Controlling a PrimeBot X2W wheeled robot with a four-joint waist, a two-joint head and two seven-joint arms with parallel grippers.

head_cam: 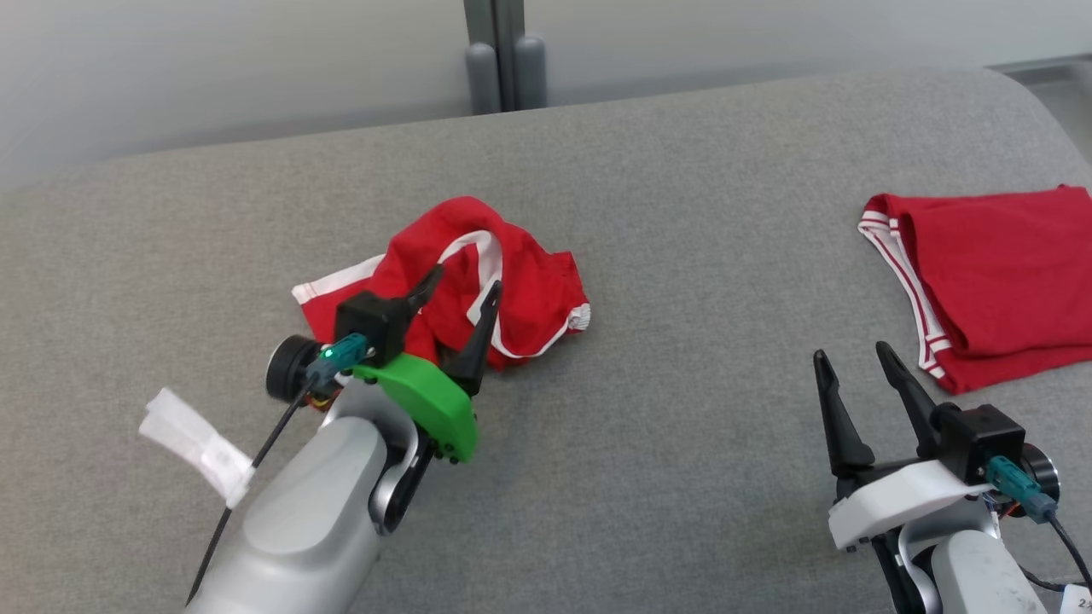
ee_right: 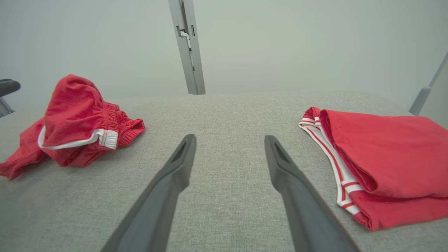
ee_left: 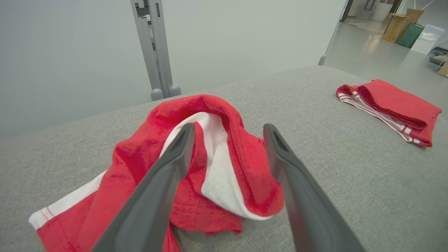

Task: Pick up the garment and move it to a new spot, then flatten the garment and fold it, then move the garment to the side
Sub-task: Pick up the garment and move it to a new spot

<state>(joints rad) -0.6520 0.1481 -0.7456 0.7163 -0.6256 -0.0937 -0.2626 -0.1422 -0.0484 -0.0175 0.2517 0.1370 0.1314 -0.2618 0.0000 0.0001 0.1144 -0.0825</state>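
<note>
On the grey desk [head_cam: 648,170], we are holding our left claw [head_cam: 465,283] wide over the crumpled red garment [head_cam: 546,290]; our right claw [head_cam: 851,352] is standing wide near the folded garment [head_cam: 1007,273].

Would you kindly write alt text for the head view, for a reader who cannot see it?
A crumpled red garment with white trim lies on a grey cushioned surface, the open left gripper poised at its near side. At the lower right, the open right gripper sits near a folded red garment.
</note>
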